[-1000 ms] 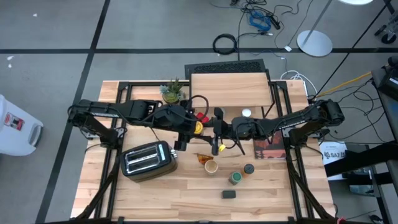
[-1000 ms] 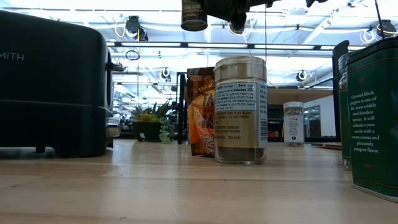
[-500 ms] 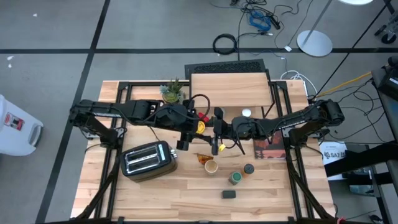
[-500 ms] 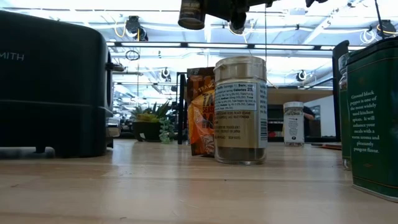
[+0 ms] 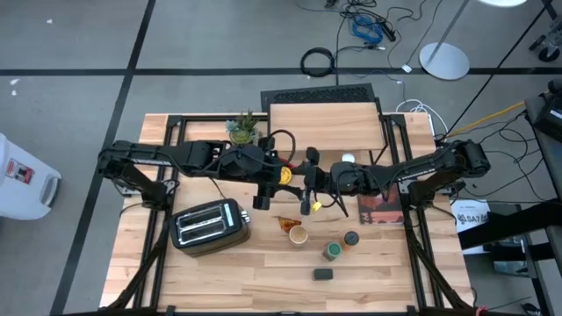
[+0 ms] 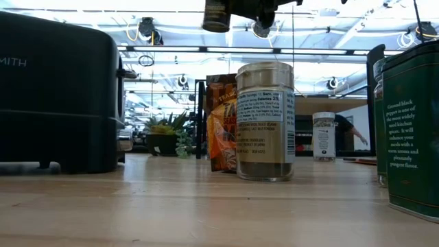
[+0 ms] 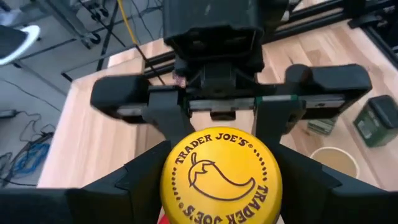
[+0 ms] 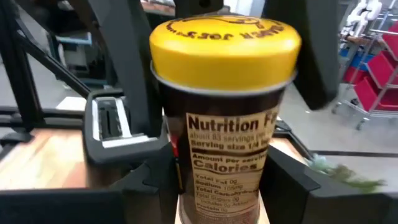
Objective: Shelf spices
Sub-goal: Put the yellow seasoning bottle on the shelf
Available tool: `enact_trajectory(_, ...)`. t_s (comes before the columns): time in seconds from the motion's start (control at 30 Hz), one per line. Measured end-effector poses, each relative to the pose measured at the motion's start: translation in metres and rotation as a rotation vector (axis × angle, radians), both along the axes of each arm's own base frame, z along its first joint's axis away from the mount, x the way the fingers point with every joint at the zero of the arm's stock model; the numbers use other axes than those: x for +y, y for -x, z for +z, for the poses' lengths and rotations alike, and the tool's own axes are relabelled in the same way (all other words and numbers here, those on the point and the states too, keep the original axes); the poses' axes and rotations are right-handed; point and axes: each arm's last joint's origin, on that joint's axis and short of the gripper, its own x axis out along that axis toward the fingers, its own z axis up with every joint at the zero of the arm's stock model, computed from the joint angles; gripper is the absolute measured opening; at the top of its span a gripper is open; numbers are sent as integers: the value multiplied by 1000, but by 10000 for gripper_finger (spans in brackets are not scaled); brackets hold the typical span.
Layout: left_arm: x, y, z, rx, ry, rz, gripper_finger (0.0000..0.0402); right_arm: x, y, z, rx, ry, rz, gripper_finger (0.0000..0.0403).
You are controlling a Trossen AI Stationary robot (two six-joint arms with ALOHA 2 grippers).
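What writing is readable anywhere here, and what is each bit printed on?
"TRADER JOE'S": yellow lid of the jar held between both end effectors.
"Nutrition F...", "Calories": that jar's label.
"MITH": black toaster.
"Ground black pepper is one of the most widely used kitchen spices...": green tin.
Clear jar's label and orange packet: too small to read.

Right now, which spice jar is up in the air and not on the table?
The yellow-lidded jar, held between both arms' fingers above the table. The other spice jars stand on the wood.

Bright overhead light, soft shadows, blurred wrist foregrounds
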Motion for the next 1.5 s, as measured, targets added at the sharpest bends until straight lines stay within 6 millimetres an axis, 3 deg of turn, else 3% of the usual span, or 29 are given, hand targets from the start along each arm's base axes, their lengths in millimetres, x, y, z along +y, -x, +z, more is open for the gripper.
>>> enact_trajectory(0.4,2,15,19,-82,-28,10,253,-3,24,27,-26,19,2,157)
enact_trajectory(0.7,3,14,16,-63,-30,7,253,-2,20,21,-7,3,0,157)
enact_trajectory(1.23,8,-8,11,-134,32,-63,253,-1,14,11,23,-19,1,157)
enact_trajectory(1.5,6,-9,15,-172,45,-90,297,-2,13,10,32,-20,0,157)
